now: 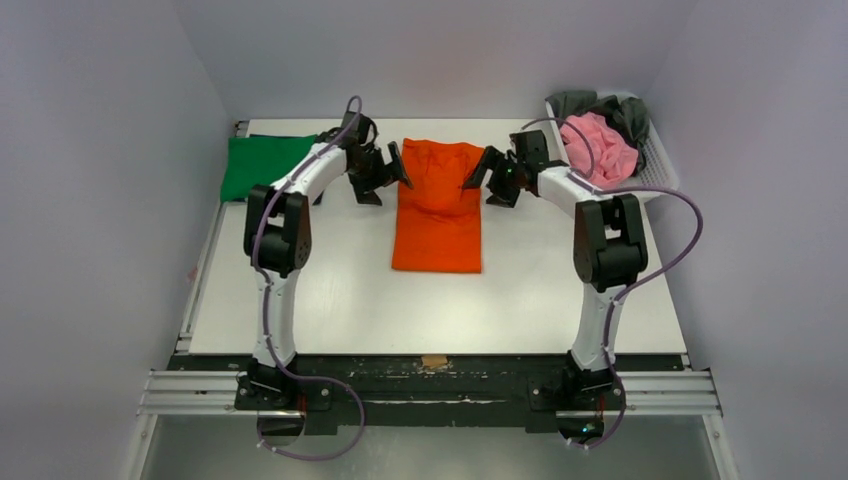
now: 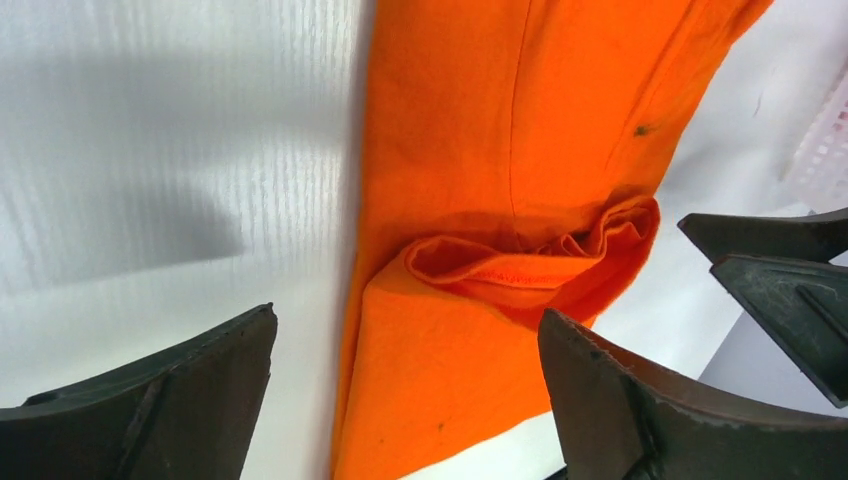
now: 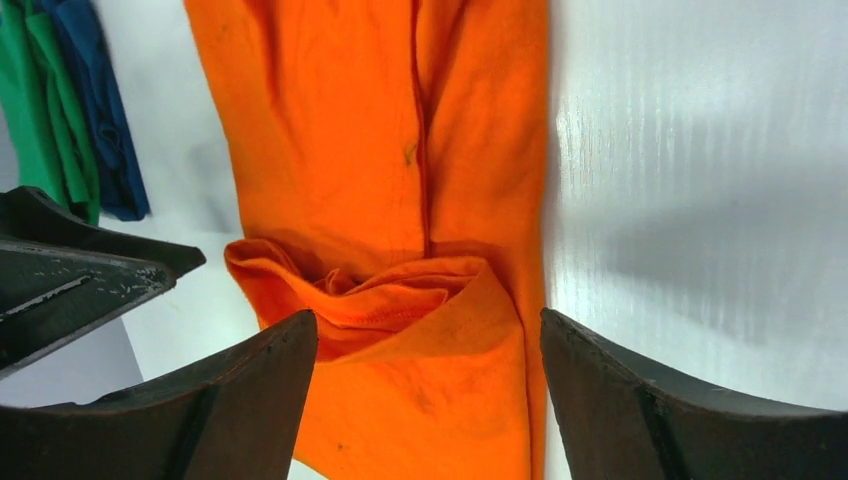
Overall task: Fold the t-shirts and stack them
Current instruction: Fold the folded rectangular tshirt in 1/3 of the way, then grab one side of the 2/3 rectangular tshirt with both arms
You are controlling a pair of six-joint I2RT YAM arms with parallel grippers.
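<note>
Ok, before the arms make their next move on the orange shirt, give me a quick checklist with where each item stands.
1. Left gripper open: ok.
2. Right gripper open: ok.
3. Grippers flank the orange shirt at its far end: ok.
4. Shirt lies flat: not ok, a bunched ridge crosses it near the grippers.
5. Green shirt lies apart from the orange one: ok.
6. Either gripper touching the cloth: cannot tell.
</note>
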